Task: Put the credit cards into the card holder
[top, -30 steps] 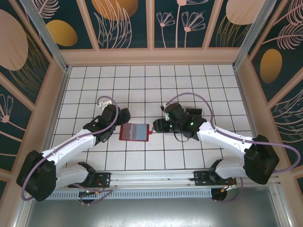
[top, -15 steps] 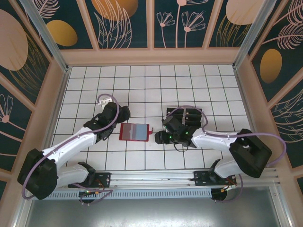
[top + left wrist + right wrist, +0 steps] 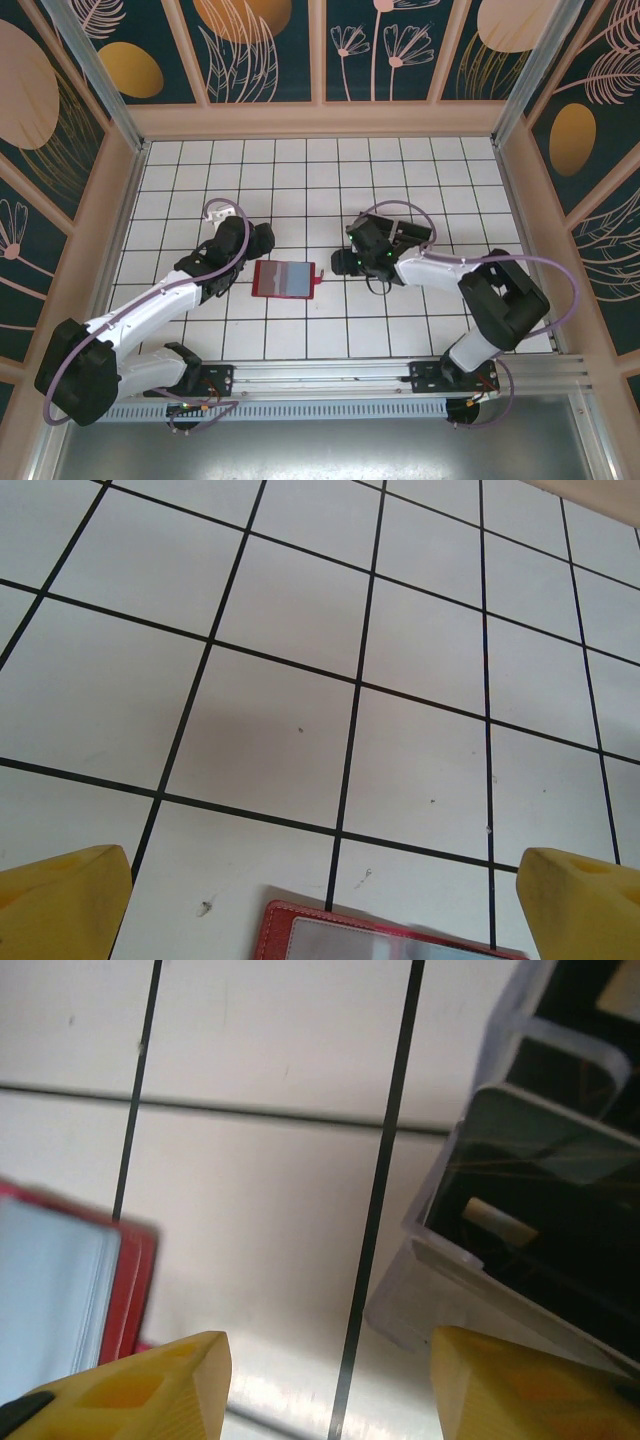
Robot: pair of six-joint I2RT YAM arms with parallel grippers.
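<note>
The red card holder (image 3: 285, 279) lies open on the tiled table (image 3: 300, 180), clear pockets up, contents unclear. Dark credit cards (image 3: 545, 1135) stand in a clear rack (image 3: 430, 1290) to its right. The left gripper (image 3: 325, 900) gapes wide at its edge; the right gripper (image 3: 330, 1390), half open, hangs between holder and rack. Both are empty.

Cut off by the lower edge in the left wrist view: card holder (image 3: 390, 938), far rim alone in frame. Cropped and blurred at the left edge in the right wrist view. Clear rack (image 3: 500, 1250) truncated at right; count of credit cards (image 3: 540, 1140) inside indeterminable. From above, rack largely covered by right arm (image 3: 440, 268).
</note>
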